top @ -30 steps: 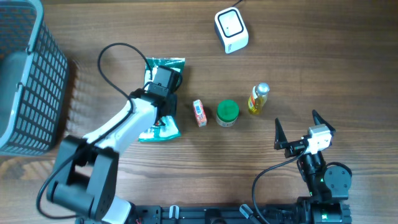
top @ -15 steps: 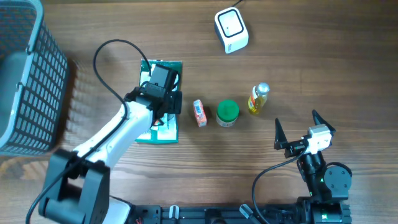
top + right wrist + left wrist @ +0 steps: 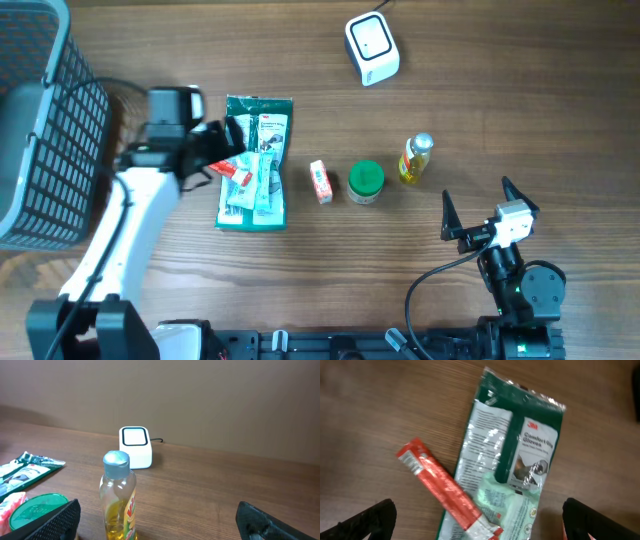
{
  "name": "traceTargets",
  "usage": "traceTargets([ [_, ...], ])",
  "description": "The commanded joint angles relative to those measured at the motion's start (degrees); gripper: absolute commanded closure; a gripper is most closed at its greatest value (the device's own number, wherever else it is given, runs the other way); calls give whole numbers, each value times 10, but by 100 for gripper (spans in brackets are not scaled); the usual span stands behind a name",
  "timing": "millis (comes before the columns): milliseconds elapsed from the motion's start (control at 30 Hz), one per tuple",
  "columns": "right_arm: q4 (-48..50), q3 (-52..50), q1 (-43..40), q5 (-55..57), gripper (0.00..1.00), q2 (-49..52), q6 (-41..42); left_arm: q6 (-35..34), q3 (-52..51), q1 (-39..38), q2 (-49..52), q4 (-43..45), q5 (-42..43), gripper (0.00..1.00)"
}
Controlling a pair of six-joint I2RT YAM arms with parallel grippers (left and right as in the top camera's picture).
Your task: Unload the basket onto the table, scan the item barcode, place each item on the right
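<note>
Both released, the left pincer (image 3: 215, 152) is hovering just left of the glove packet's (image 3: 262, 150) long side; the right pincer (image 3: 477, 198) is sitting well apart.

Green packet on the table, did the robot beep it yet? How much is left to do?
Done: no sign of a scan; the green packet lies flat, away from the scanner. In hand: nothing; the left gripper and right gripper are open and empty. Left: carry an item to the scanner.
</note>
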Motion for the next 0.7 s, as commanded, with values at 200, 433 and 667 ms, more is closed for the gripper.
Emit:
traceTargets([
  [200,2,-1,-4,5,0,-3,-1,-54,6,108,-5,-58,67,0],
  [433,1,-1,-4,5,0,-3,-1,-54,6,108,-5,-58,67,0],
  [667,1,-1,-4,5,0,-3,-1,-54,6,108,-5,-58,67,0],
])
